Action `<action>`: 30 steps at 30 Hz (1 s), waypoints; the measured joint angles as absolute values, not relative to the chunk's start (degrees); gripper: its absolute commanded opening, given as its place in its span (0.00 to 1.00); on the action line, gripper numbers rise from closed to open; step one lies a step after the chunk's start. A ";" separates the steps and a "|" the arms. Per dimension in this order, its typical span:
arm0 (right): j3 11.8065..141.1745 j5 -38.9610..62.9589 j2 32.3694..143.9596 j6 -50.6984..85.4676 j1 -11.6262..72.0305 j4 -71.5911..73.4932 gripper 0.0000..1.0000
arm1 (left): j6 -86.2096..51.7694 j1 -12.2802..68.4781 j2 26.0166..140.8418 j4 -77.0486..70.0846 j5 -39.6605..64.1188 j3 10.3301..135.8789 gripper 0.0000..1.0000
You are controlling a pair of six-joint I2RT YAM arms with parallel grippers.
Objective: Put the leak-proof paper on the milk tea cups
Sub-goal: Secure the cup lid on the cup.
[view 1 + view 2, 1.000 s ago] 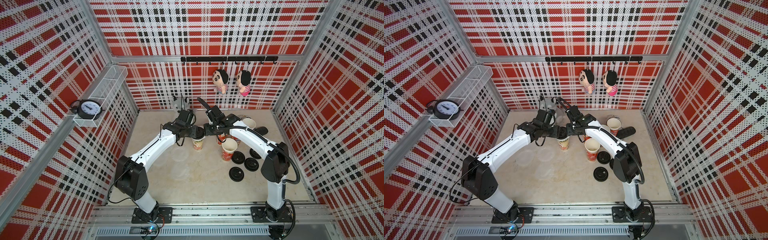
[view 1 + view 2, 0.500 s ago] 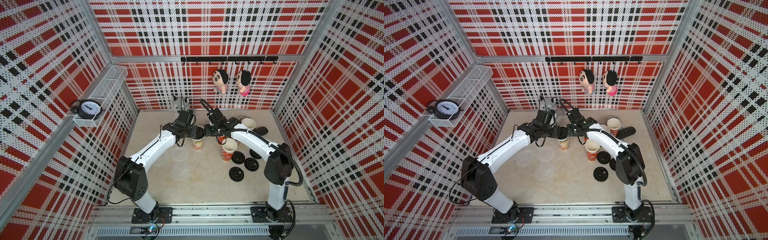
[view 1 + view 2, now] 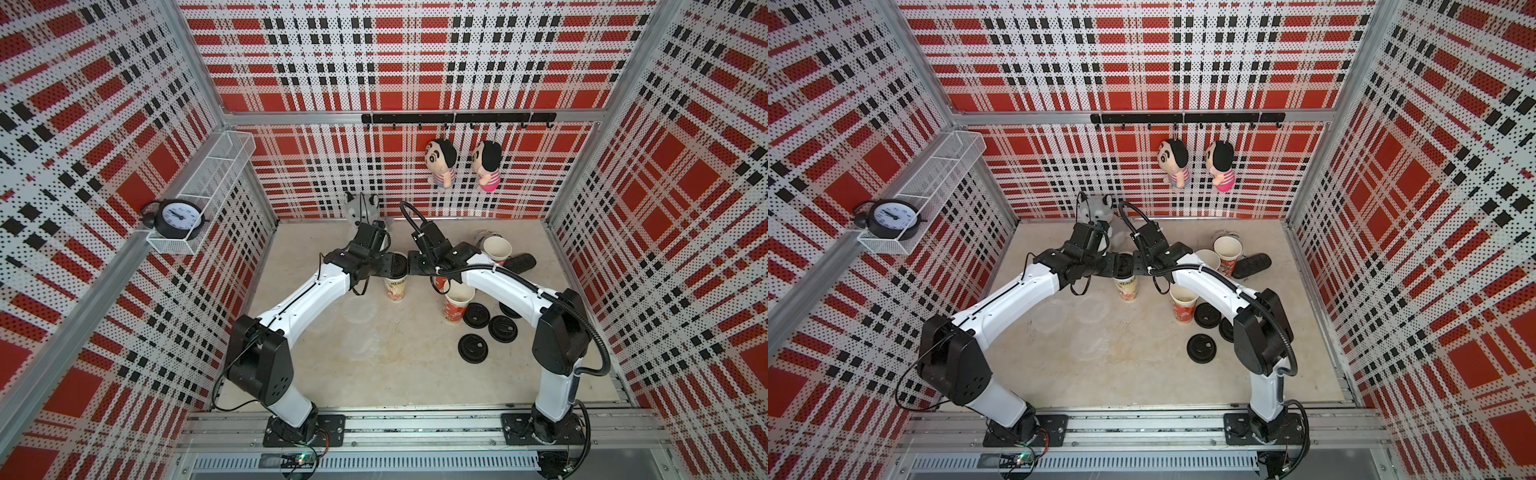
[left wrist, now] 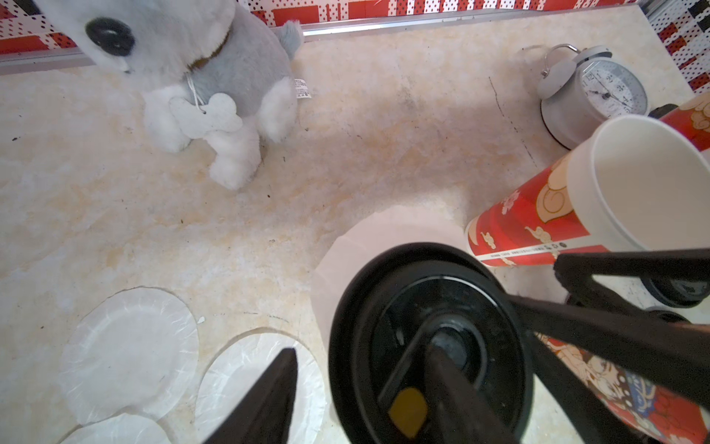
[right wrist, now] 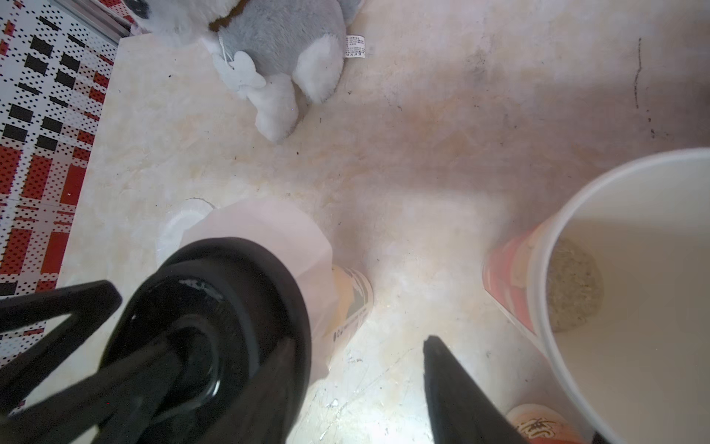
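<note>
fingers (image 4: 457, 384) of the left gripper (image 4: 359, 350) stand half open and empty, one tip pressed into the black lid (image 4: 384, 292); the right gripper (image 5: 357, 342), likewise agape, leans on its rim, likely seating it over the leak-proof paper (image 5: 276, 230) draped on the cream cup (image 5: 353, 300), mid counter (image 3: 395, 374), nearer the back edge.

Red plaid perforated walls (image 3: 415, 62) are seen all round a beige marbled worktop (image 3: 395, 374); wire shelf (image 3: 216, 166) mounted at 10 o'clock.

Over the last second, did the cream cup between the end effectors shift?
No. The cream cup keeps the same gap to the red cup beside it in a top view.
</note>
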State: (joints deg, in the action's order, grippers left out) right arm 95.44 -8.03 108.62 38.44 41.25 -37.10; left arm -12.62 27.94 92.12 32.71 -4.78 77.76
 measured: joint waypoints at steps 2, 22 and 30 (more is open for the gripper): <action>95.31 -8.58 108.55 38.65 41.50 -36.88 0.56 | -12.62 27.88 91.92 32.38 -4.75 77.43 0.57; 110.85 -7.27 113.69 35.11 41.89 -50.81 0.57 | -12.64 26.74 91.22 31.46 -3.86 76.47 0.56; 111.57 -4.64 113.65 34.85 42.22 -50.30 0.57 | -12.64 26.98 91.31 31.29 -2.74 76.36 0.56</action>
State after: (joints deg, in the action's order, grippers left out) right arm 111.57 -4.64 113.65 34.85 42.22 -50.30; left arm -12.64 26.98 91.31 31.29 -2.74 76.36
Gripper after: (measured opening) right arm 0.569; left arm 0.562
